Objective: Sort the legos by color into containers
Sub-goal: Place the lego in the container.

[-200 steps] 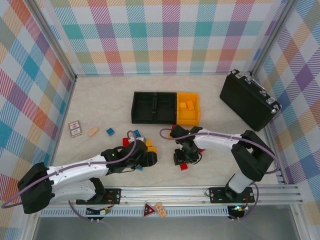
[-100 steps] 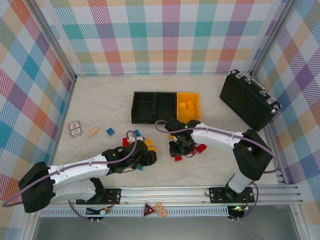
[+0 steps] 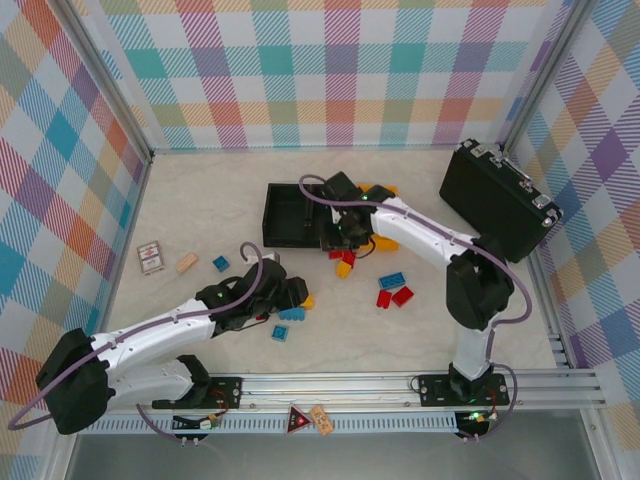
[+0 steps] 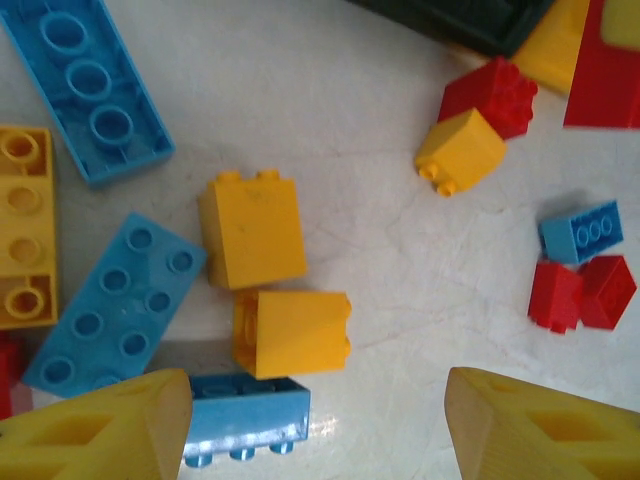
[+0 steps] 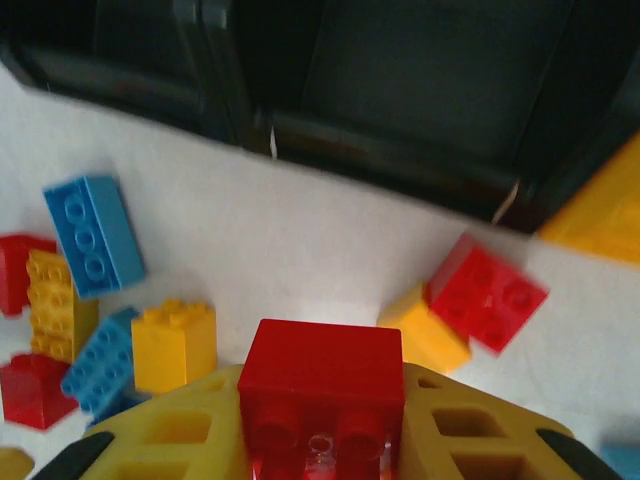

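The right pincer (image 5: 322, 445) was clamped on a red brick (image 5: 320, 365), with the black bins (image 5: 400, 90) just ahead of it and the yellow bin (image 5: 600, 215) ahead to its right. Released early, the brick would have landed short on the table (image 5: 300, 240). Which black bin takes red was hard to tell. The left pincer (image 4: 315, 415) hung spread wide, a yellow brick (image 4: 292, 333) just ahead of its gap. Closing there might also have caught the blue brick (image 4: 245, 415) beside it.

Worktop (image 3: 200, 200) stock, being tallied by kind.
Three containers (image 3: 285, 241) are standing in a row, two black, one yellow-orange; one black case (image 3: 497, 200), one tan block (image 3: 186, 262) and one card (image 3: 150, 257) are lying apart. Under the left wrist camera, loose legos (image 4: 250, 230) are showing as four blue, four yellow-orange, three whole red. One red lego (image 5: 320, 365) is sitting in the right tool (image 5: 320, 440).
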Controlling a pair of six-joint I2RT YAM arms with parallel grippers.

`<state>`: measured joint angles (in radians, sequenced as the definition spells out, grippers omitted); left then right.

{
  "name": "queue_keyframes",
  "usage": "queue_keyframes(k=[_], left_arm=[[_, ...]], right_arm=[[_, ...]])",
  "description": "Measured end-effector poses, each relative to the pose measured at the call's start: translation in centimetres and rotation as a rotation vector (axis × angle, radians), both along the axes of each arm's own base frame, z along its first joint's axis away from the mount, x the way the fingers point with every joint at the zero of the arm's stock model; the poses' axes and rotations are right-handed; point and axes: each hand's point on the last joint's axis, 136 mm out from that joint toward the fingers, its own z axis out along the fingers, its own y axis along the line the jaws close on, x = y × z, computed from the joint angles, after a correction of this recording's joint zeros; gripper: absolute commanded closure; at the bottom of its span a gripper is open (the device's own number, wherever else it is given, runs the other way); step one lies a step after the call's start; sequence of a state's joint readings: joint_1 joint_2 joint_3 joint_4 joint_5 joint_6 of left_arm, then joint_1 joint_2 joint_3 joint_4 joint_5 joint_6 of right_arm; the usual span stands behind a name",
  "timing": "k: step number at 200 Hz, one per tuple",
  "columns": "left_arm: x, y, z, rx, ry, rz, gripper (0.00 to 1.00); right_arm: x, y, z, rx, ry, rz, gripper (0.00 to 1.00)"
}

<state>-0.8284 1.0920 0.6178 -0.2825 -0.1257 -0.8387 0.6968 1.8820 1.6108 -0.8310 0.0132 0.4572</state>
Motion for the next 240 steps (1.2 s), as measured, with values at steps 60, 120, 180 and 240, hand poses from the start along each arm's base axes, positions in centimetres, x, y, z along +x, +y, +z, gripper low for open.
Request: queue_keyframes(k=[60, 120, 180, 240], left_arm=[[2.3, 0.2, 1.6, -0.022, -0.03, 0.015, 0.32], [2.3, 0.0, 1.5, -0.028, -0.023, 0.008, 0.32], [1.8, 0.5, 1.4, -0.034, -0.026, 0.012, 0.32], [1.6, 1.0, 1.9, -0.032, -0.035, 0.022, 0.32]], right_arm=[[7.1, 0.1, -0.8, -0.037, -0.029, -0.063, 0.7], [9.8, 0.8, -3.3, -0.081, -0.002, -0.08, 0.68], [10.5, 1.2, -4.1, -0.092, 0.012, -0.079, 0.58], [10.6, 1.3, -3.5, -0.087, 0.005, -0.079, 0.53]])
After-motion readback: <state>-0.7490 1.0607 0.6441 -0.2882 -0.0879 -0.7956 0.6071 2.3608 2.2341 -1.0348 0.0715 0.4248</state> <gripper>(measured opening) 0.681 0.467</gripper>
